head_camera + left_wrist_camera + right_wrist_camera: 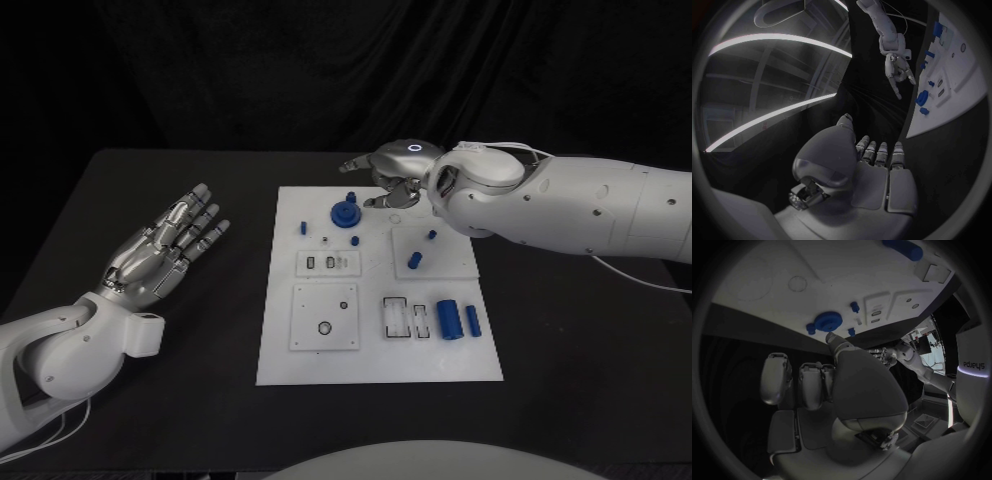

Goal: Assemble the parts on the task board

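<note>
Black table (173,400) against a dark backdrop, with the white board (378,360) lying flat at its middle. On the board's far half stand a round blue gear (345,214), a small blue peg (304,227) just beside it on the left arm's side, and another small peg (355,240) nearer the robot; a raised white square plate (433,262) on the right arm's side carries two short blue pins (415,260). Nearer the robot lie a slotted block (327,262), a larger square plate (326,315) with small holes, two rectangular recesses (404,316), and — side by side at the right edge — two blue cylinders (450,320). The right hand (389,175) hangs over the board's far edge, just beyond the gear; its fingers curl in part, nothing is seen between them, and they do not touch the board. The left hand (162,248) lies well apart from the board, over bare table, palm toward the board, fingers straight and spread — holding nothing.
</note>
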Controlling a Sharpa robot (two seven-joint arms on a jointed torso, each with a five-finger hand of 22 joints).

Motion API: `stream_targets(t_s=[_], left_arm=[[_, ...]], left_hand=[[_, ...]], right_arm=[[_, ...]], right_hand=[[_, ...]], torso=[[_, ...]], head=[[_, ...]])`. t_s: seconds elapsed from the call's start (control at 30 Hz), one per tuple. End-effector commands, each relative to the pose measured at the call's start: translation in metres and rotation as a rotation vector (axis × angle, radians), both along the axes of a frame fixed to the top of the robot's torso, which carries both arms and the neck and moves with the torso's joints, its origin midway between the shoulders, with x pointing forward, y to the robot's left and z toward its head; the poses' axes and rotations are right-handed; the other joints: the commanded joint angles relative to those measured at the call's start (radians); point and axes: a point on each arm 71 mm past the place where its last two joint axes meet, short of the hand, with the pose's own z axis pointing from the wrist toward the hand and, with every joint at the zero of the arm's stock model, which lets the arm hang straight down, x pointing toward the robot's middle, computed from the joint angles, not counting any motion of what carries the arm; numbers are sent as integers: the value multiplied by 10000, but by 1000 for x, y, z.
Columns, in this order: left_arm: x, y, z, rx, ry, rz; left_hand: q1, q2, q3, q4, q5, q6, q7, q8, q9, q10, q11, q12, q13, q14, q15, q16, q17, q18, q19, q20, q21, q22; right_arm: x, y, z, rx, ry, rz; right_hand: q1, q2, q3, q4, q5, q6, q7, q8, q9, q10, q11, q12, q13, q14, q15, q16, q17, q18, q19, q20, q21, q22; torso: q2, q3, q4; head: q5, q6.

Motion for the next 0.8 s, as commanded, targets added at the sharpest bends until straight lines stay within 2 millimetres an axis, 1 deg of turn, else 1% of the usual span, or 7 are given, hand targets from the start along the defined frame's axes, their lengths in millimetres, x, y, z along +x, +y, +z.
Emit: stream_targets(t_s=[0.03,0.07,0.1,0.13,0.23,0.57,0.8], left_arm=[[0,2,7,-554,-662,239],[-1,2,7,-552,-663,245],[-1,2,7,-551,-664,252],[-1,2,7,-549,-664,256],[-1,2,7,-549,-666,263],[0,-3,7,-628,-681,147],[0,-7,7,-682,-686,54]], left_hand=[[54,67,9,-42,50,8,40,20,9,-40,-27,8,1,-22,70,-36,-14,-47,10,78,-61,-11],[54,67,9,-42,50,8,40,20,9,-40,-27,8,1,-22,70,-36,-14,-47,10,78,-61,-11],[54,67,9,-42,50,8,40,20,9,-40,-27,8,1,-22,70,-36,-14,-47,10,78,-61,-11],[54,67,9,-42,50,8,40,20,9,-40,-27,8,1,-22,70,-36,-14,-47,10,78,-61,-11],[58,65,12,-48,55,27,41,23,12,-32,-27,13,4,-22,71,-36,-14,-48,10,79,-61,-11],[64,64,19,-58,63,23,42,24,11,-31,-22,13,4,-22,74,-36,-14,-48,10,81,-61,-11],[67,68,24,-63,66,22,42,24,11,-32,-17,13,4,-22,77,-36,-14,-48,10,83,-61,-11]], right_arm=[[-5,-12,19,742,-795,-181],[-8,-18,24,814,-816,-311],[-11,-25,27,870,-821,-455],[-13,-31,29,901,-814,-576],[-19,-51,32,914,-722,-994],[-36,-116,15,1001,-475,-2516],[-46,-144,0,1085,-404,-3315]], right_hand=[[-128,19,-63,184,-142,858,118,221,147,173,72,84,1365,460,6,73,1288,34,163,20,143,860],[-168,40,-99,265,-171,1420,186,363,240,269,118,133,1445,497,35,119,1347,10,235,43,217,929],[-296,62,-185,410,-292,2541,319,688,441,547,201,278,1693,596,91,265,1529,-59,435,86,446,1123],[-296,62,-185,410,-292,2541,319,688,441,547,201,278,1693,596,91,265,1529,-59,435,86,446,1123],[-506,80,-352,666,-414,3217,465,946,541,1040,319,537,2168,749,178,504,1831,-167,766,167,841,1451],[-531,-30,-506,858,-750,3285,469,869,509,887,336,451,2001,723,201,422,1734,-154,759,207,810,1455],[-362,-140,-562,890,-1001,3345,460,838,496,848,329,421,1956,676,196,305,1597,-129,703,210,719,1407]], torso=[[5,2,-8],[7,3,-10],[7,4,-17],[7,4,-23],[-1,2,-21],[-5,-9,-15],[-4,4,-11]], head=[[-30,1],[-38,0],[-50,4],[-51,7],[-69,10],[-233,19],[-414,-4]])
